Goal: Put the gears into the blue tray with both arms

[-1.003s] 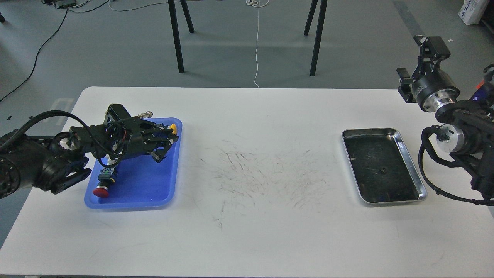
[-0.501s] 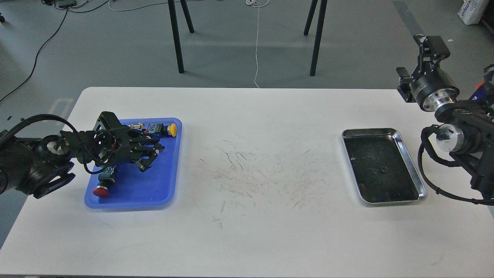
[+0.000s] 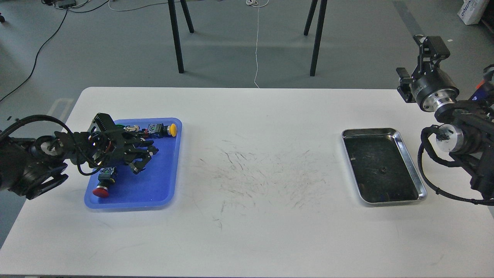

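The blue tray (image 3: 156, 185) lies on the left of the white table. My left gripper (image 3: 145, 160) hovers over the tray's left middle, its fingers (image 3: 153, 150) nearly closed. One tiny black gear (image 3: 383, 169) rests on the dark floor of the steel tray (image 3: 423, 192) at the right. No gear can be made out in the blue tray; the gripper hides part of its floor. My right gripper (image 3: 431, 45) is raised beyond the table's far right corner, dark and seen end-on.
Inside the blue tray are a yellow-capped button part (image 3: 173, 129), a red-capped one (image 3: 101, 191) and a small metal connector (image 3: 133, 126). Between the two trays the table (image 3: 262, 170) shows only scuff marks. Black stand legs (image 3: 176, 38) rise behind the table.
My left arm has drawn back to the left over the blue tray, uncovering the yellow-capped part. The right arm and the gear in the steel tray have not moved.
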Tool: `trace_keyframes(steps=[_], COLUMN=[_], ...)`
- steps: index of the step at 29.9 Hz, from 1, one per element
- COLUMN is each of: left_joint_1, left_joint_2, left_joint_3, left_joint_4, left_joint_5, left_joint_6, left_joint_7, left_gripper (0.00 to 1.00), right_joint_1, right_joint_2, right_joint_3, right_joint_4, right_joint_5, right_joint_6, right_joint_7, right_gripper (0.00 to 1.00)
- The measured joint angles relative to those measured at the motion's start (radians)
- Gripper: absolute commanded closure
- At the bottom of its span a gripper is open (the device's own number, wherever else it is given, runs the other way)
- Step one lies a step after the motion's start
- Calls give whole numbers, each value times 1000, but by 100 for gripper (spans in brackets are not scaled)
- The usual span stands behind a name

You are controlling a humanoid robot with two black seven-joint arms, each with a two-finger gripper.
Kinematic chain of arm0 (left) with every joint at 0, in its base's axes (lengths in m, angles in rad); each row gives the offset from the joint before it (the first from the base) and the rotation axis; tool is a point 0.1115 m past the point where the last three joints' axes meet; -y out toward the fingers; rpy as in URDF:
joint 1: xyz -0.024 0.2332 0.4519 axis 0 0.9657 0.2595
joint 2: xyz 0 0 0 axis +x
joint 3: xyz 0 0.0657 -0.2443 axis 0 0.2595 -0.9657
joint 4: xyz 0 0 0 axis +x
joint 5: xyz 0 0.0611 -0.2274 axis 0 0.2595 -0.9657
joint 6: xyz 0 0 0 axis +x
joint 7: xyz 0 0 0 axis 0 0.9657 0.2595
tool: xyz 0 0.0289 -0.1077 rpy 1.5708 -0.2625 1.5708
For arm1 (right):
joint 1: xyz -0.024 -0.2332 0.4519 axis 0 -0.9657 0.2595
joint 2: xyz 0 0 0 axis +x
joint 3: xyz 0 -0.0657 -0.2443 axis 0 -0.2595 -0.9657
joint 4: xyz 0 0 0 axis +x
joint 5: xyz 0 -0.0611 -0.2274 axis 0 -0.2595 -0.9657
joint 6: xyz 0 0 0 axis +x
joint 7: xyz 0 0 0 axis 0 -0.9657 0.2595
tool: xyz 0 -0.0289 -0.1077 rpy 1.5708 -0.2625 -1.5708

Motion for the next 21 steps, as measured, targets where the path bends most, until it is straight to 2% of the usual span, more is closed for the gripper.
trace_keyframes(steps=[6, 16, 21], left_joint_1=[0, 2, 3], left_joint_2=[10, 12, 11], left_joint_3=[1, 0, -1], left_joint_4=[1, 2, 2], left_joint_5=[10, 23, 23], left_joint_6=[0, 0, 0], left_joint_7=[0, 0, 0], left_gripper=[72, 64, 52], right_joint_1=[0, 0, 0], right_joint_2=[-1, -1, 0], right_joint_3=[0, 0, 0], right_joint_4=[0, 0, 0], right_joint_5=[0, 0, 0], right_joint_6=[0, 0, 0], right_joint_7=[0, 0, 0], right_gripper=[2, 2, 2])
